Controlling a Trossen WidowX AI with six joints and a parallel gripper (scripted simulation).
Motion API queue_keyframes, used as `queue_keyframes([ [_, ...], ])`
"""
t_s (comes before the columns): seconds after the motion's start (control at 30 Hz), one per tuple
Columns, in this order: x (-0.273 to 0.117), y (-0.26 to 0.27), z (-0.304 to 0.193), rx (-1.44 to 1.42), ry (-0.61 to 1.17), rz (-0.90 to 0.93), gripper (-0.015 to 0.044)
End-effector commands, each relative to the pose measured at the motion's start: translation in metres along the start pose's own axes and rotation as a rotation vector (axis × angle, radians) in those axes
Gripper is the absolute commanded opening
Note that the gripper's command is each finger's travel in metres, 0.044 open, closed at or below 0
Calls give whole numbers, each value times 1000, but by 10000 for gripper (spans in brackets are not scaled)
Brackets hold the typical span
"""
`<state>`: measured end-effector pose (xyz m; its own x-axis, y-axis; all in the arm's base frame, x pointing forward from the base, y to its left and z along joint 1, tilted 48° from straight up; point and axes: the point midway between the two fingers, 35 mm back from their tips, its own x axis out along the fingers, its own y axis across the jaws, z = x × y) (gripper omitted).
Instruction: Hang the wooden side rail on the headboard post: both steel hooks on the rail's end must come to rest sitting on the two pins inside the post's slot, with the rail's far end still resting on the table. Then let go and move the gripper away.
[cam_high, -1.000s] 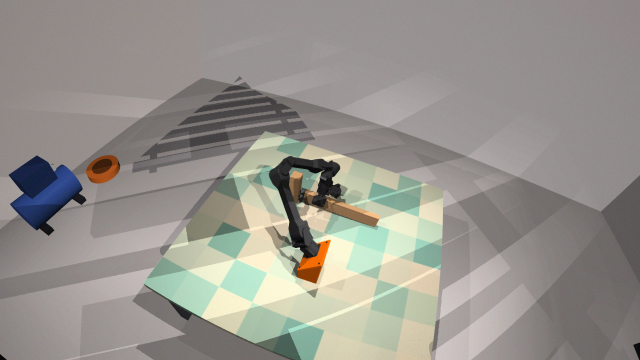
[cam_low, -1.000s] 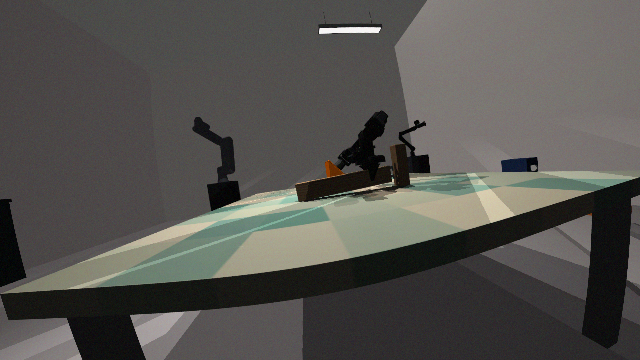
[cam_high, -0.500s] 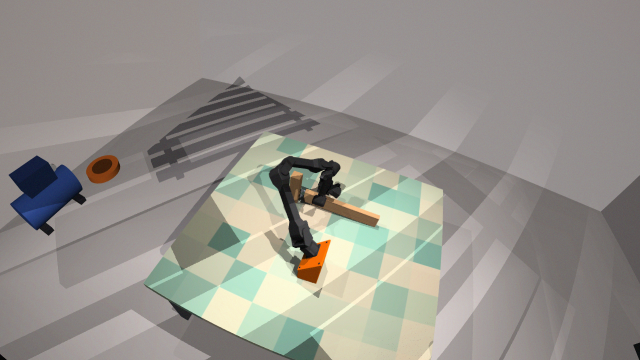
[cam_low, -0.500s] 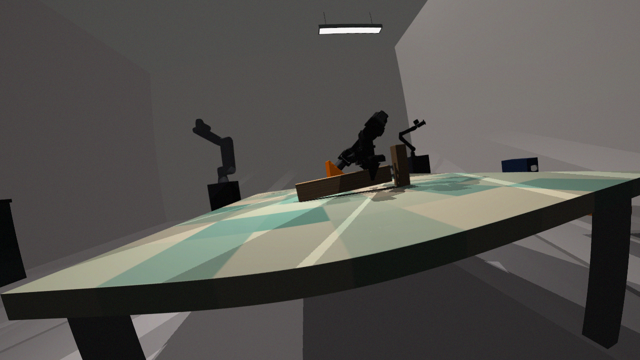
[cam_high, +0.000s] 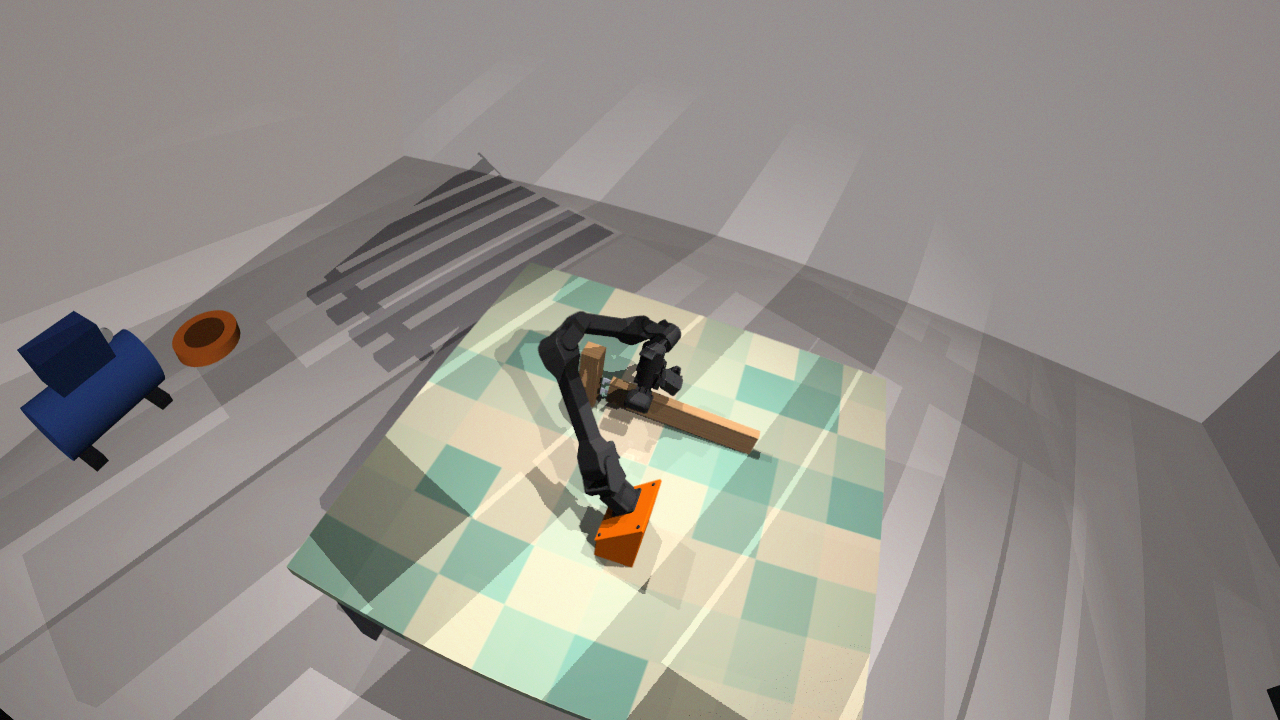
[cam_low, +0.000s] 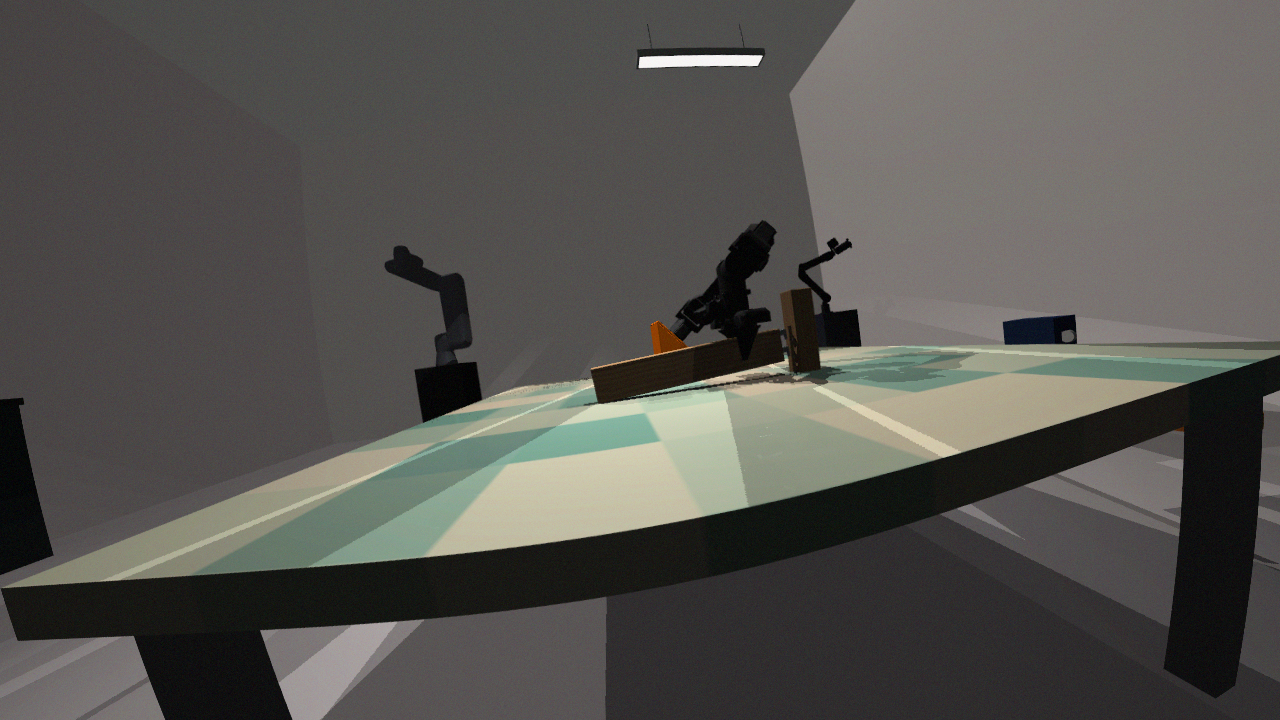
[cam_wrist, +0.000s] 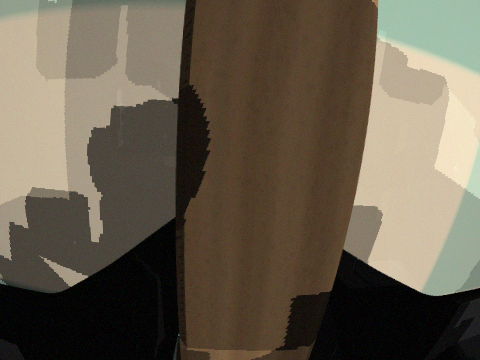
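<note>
The wooden side rail (cam_high: 707, 422) (cam_low: 662, 369) (cam_wrist: 275, 150) slopes: its far end rests on the table (cam_high: 554, 617) (cam_low: 572, 519) and its hook end is raised beside the headboard post. The upright post (cam_high: 591, 368) (cam_low: 802, 331) stands at the rail's raised end. My gripper (cam_high: 637, 399) (cam_low: 747, 347) is shut on the rail near that end, with a dark finger on each side in the wrist view. The steel hooks (cam_high: 606, 388) show small and grey between rail and post, close to the post's face. Whether they sit on the pins cannot be made out.
The arm's orange base (cam_high: 631, 528) (cam_low: 663, 338) stands on the table, and the arm arches past the post. Off the table are a blue machine (cam_high: 98, 394) and an orange ring (cam_high: 181, 347).
</note>
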<state>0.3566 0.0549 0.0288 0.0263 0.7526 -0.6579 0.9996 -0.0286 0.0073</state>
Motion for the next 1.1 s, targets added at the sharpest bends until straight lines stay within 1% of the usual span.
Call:
queue_keyframes([
  [0.0,-6,3,2,-2,-9,14,0],
  [1.07,-4,5,-2,-2,-9,14,0],
])
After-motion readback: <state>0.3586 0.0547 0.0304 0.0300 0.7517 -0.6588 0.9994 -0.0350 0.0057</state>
